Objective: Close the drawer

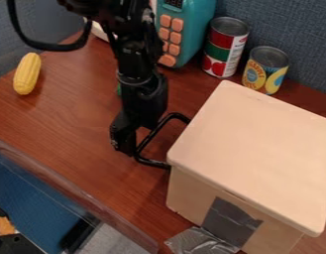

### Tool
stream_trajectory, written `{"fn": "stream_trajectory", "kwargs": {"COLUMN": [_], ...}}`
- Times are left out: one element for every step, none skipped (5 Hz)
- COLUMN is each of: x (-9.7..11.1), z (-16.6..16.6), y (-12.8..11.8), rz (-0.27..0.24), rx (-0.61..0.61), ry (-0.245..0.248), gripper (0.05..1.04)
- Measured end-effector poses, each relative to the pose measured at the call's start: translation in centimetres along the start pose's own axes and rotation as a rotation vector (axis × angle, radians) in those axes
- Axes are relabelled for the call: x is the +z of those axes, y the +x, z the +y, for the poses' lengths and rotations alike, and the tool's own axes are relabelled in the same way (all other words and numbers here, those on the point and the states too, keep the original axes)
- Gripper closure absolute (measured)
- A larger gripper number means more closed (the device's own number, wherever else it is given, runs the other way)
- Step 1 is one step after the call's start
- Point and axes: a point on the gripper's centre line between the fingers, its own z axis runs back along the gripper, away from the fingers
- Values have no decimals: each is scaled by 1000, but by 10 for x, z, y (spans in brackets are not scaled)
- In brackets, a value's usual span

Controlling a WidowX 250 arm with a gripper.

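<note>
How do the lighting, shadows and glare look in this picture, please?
In the camera view, the box's pale top is brightly lit, its side more shaded; the crumpled tape glints, and the black arm looks mostly dark.

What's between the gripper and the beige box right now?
The black loop handle on the side of the beige box lies between it and the gripper, in the camera view.

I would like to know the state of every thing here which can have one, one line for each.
Box: upright, top flat.
Drawer: seems shut, judging by its handle close against the box.
Grey tape: stuck on the box's side, lower part crumpled.
Red-green can: upright.
Yellow-labelled can: upright.
Corn: lying on its side.
Gripper: lowered beside the handle.
</note>
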Motion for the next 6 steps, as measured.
{"fn": "stream_trajectory", "kwargs": {"x": [1, -1, 7, 32, 59, 86], "z": [2, 2, 1, -8, -15, -42], "y": [5, 6, -5, -46, -91, -115], "rz": [-30, -32, 56, 216, 318, 299], "rx": [-1, 7, 124, 343, 573, 829], "ry": [-11, -17, 7, 13, -57, -119], "gripper": [83, 83, 83, 83, 83, 83]}}
